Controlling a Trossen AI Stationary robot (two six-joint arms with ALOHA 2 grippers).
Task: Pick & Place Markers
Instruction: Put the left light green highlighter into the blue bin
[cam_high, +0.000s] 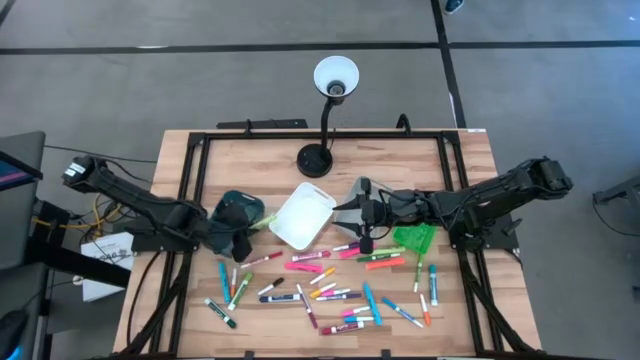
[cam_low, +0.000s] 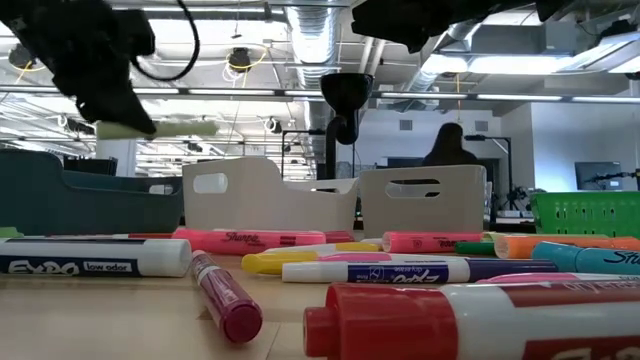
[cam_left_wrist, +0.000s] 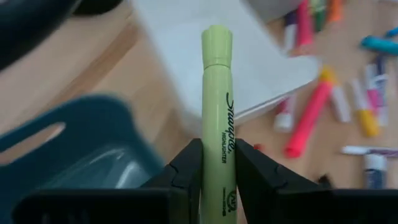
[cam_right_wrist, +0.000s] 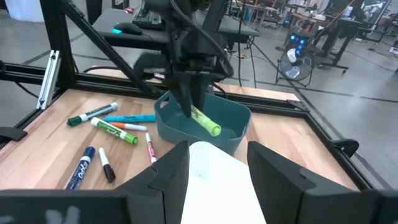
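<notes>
Gripping a yellow-green Sharpie highlighter (cam_left_wrist: 217, 118) by its barrel, the left gripper (cam_high: 243, 232) hangs above the teal bin (cam_high: 236, 209), which sits at about nine o'clock from the table's middle. The wrist view shows both dark fingers (cam_left_wrist: 184, 171) pressed against the highlighter's sides, its cap end sticking out past them. From the right arm's camera the same highlighter (cam_right_wrist: 205, 121) slants over the teal bin's (cam_right_wrist: 233, 115) open top, clear of its floor. In the low view it shows as a pale green stick (cam_low: 160, 127) held level in the air.

The right gripper (cam_high: 366, 212) rests near the table's centre with its jaws parted and nothing between them, the fingers (cam_right_wrist: 168, 171) above the near edge of the white bin (cam_high: 303, 214). A green bin (cam_high: 414, 238) lies just beside that arm, at about three o'clock.

The other markers (cam_high: 330, 285) lie scattered flat on the wooden table (cam_high: 260, 160) across its six o'clock half: pink and orange highlighters closer to the bins, blue, green and white-barrelled dry-erase markers farther out toward the edge. A black desk lamp (cam_high: 330, 100) with a white shade stands at twelve o'clock. A person (cam_low: 452, 150) shows far off in the room behind.
</notes>
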